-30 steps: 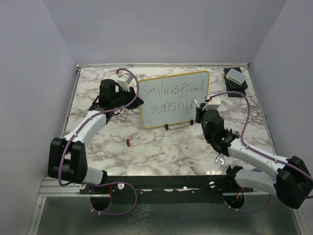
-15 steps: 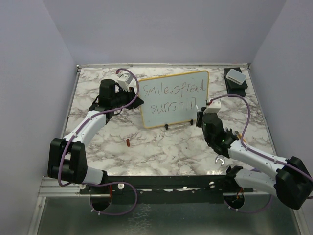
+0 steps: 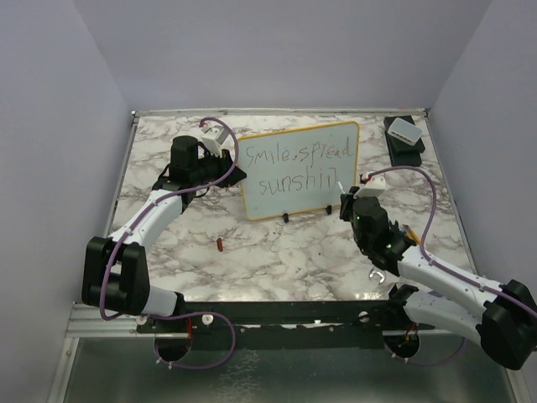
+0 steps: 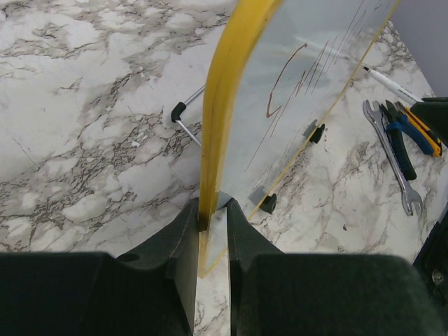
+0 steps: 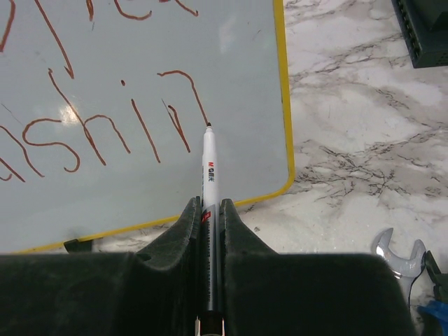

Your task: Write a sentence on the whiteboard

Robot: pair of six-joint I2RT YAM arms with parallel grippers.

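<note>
The whiteboard (image 3: pixel 285 203) stands upright on small black feet at the back middle of the marble table. The sentence (image 3: pixel 298 156) on it reads "smile, spread" over "sunshin" in thin dark strokes. My left gripper (image 3: pixel 235 172) is shut on the board's left yellow rim (image 4: pixel 222 91), one finger on each face (image 4: pixel 212 212). My right gripper (image 3: pixel 345 201) is shut on a white marker (image 5: pixel 210 164) pointing at the board. In the right wrist view the marker's tip sits at the bottom of the last stroke of the "n" (image 5: pixel 183 105), near the board's lower right corner.
A small white box on a black base (image 3: pixel 404 132) sits at the back right. A small red cap (image 3: pixel 220 245) lies on the table left of centre. A wrench (image 4: pixel 392 154) and blue-handled pliers (image 4: pixel 411 133) lie near the right arm; the wrench also shows in the top view (image 3: pixel 377 275).
My right gripper has drawn the marker down and back toward me, adding the last stroke of the "n" in "sunshin". The left gripper and the board have not moved.
</note>
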